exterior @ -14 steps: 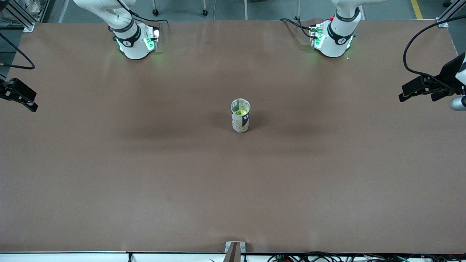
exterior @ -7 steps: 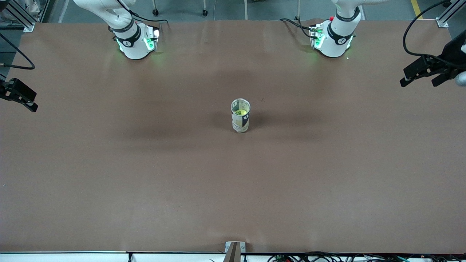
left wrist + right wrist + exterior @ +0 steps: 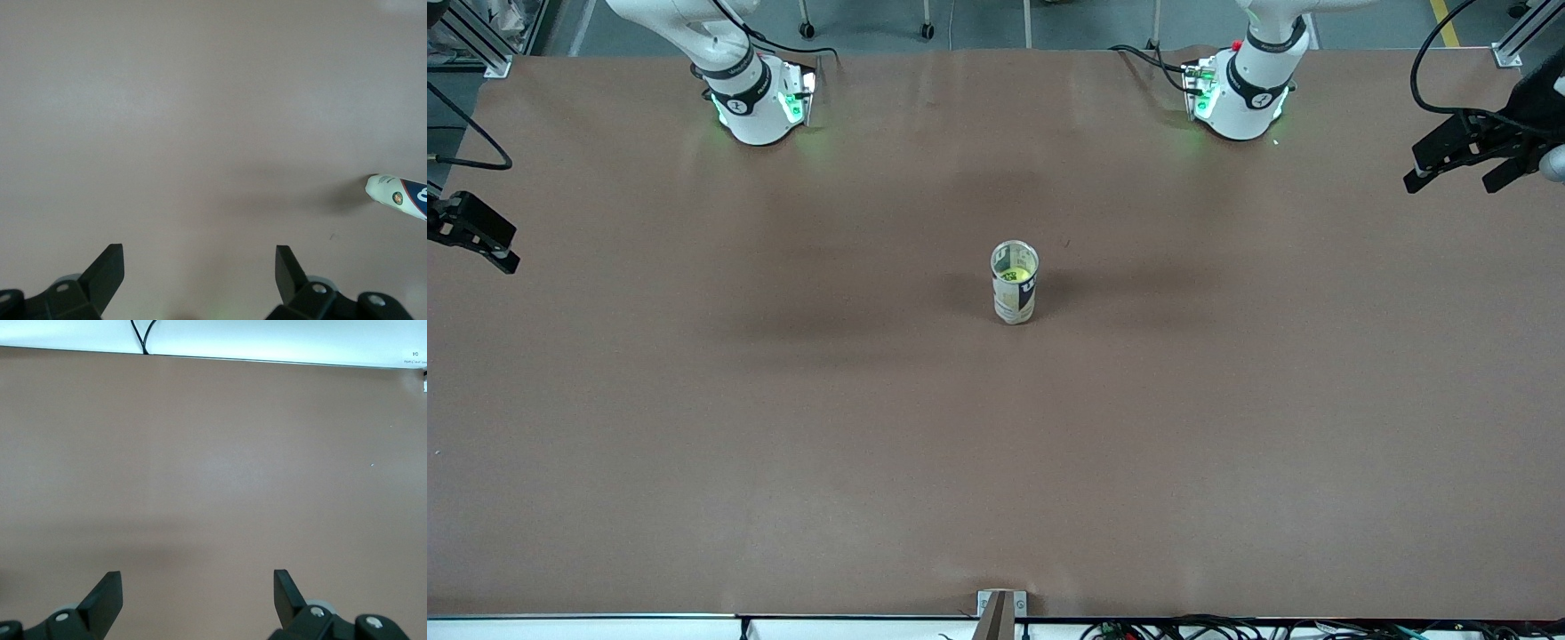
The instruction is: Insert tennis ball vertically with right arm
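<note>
Tube (image 3: 400, 197) half cropped (label unreadable), ball (image 3: 1016, 275) mostly sunk

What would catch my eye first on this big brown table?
A lone upright can stands mid-table, open at the top, with a yellow-green tennis ball inside. Both arms wait at the table's ends, fingers open and empty: the right gripper at one end, the left gripper at the other.

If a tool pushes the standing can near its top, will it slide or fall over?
The can would probably fall over: it is tall and narrow and stands upright on a small base. Once on its side it would likely roll, being round. It looks light, with one yellow ball showing inside, so a low push might slide it across the smooth brown table.
</note>
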Robot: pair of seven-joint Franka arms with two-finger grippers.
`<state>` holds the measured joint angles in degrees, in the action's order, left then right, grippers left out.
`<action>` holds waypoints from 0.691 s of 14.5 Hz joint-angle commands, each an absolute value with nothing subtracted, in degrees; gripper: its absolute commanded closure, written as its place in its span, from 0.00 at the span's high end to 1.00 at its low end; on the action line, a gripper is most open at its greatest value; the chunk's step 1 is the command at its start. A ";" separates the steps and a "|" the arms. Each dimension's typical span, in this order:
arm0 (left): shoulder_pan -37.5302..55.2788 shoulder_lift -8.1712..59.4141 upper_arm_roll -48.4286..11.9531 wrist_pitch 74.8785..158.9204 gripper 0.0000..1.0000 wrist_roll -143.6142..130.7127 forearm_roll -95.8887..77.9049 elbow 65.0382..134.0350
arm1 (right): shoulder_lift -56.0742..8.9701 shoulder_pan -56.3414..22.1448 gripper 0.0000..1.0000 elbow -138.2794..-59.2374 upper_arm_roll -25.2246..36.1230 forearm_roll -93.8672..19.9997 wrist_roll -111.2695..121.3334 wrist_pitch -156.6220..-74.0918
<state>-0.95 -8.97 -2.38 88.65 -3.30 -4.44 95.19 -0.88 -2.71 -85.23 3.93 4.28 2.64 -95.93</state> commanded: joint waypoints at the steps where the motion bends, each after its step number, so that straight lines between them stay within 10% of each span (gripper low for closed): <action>1: -0.35 -7.30 -2.20 87.98 1.00 -2.55 -1.51 92.74 | -0.88 -2.64 1.00 -85.34 3.87 4.39 2.20 -96.33; 10: -0.62 -2.55 -3.34 86.40 1.00 -3.33 -1.41 86.75 | -1.05 -2.55 1.00 -85.34 3.87 4.39 2.20 -96.33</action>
<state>-0.76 -3.48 -3.28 88.11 -3.30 -2.51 89.01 -0.98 -2.70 -85.23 3.96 4.29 2.64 -95.93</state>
